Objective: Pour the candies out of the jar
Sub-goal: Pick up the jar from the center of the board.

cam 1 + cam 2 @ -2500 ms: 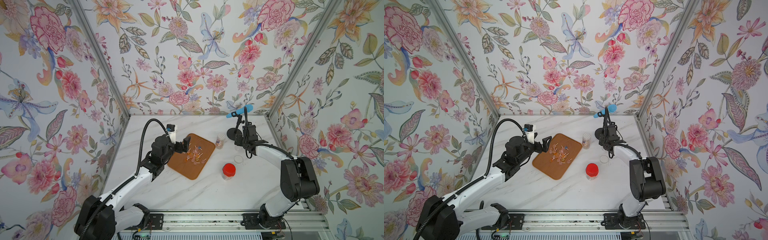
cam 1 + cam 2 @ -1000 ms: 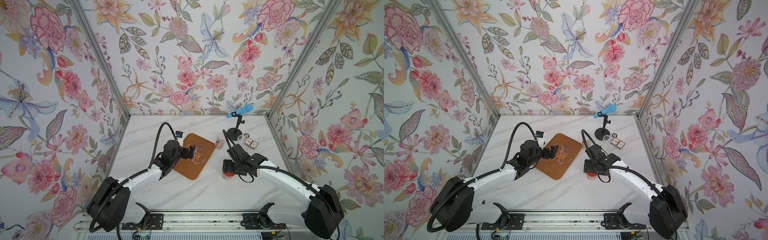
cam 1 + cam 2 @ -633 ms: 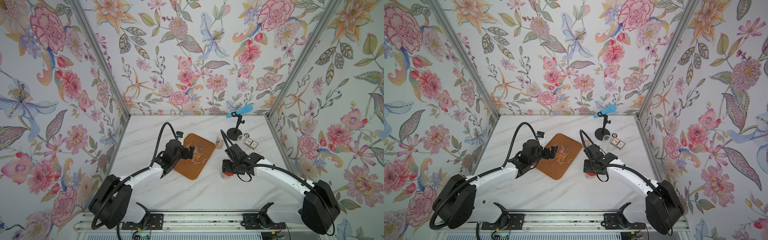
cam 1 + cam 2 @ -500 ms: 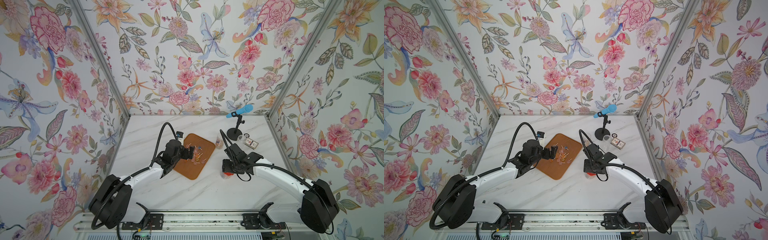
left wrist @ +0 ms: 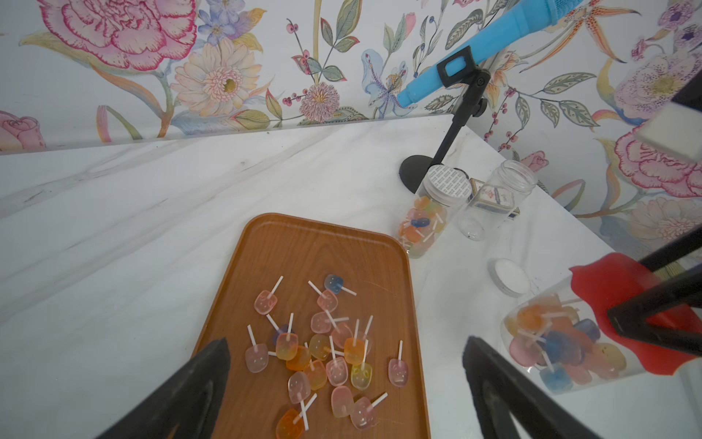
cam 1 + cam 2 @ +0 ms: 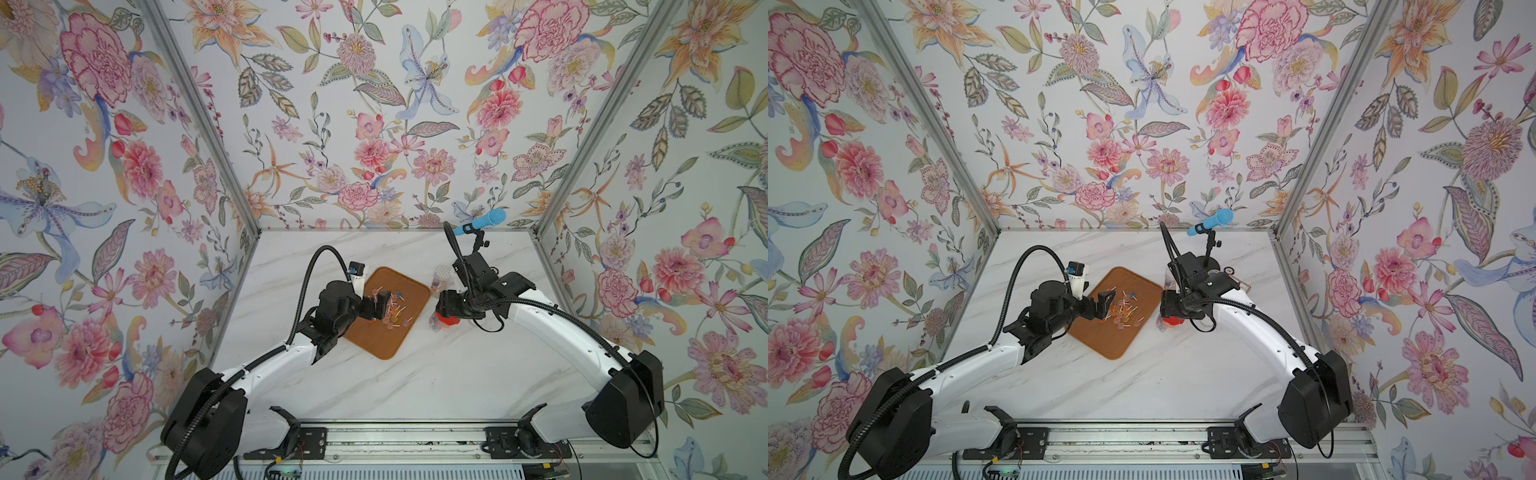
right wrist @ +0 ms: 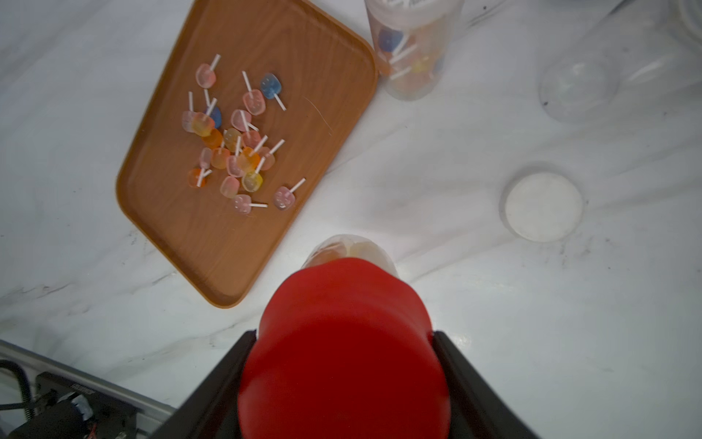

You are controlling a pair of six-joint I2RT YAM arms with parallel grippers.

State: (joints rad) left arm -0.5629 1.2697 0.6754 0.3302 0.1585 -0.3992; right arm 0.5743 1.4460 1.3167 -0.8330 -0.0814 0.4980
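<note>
Right tool (image 7: 342,336) closed round red-capped jar (image 5: 562,344) — clear cylinder, tilted.

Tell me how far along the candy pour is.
Done: one batch of candies lies on the tray; an empty jar and a loose white lid sit nearby. In hand: the right claw grips the red-lidded jar by its lid, tilted, candies inside. The left claw hangs open over the tray. Left: uncap and pour that jar; a covered jar by the tray holds candies.
</note>
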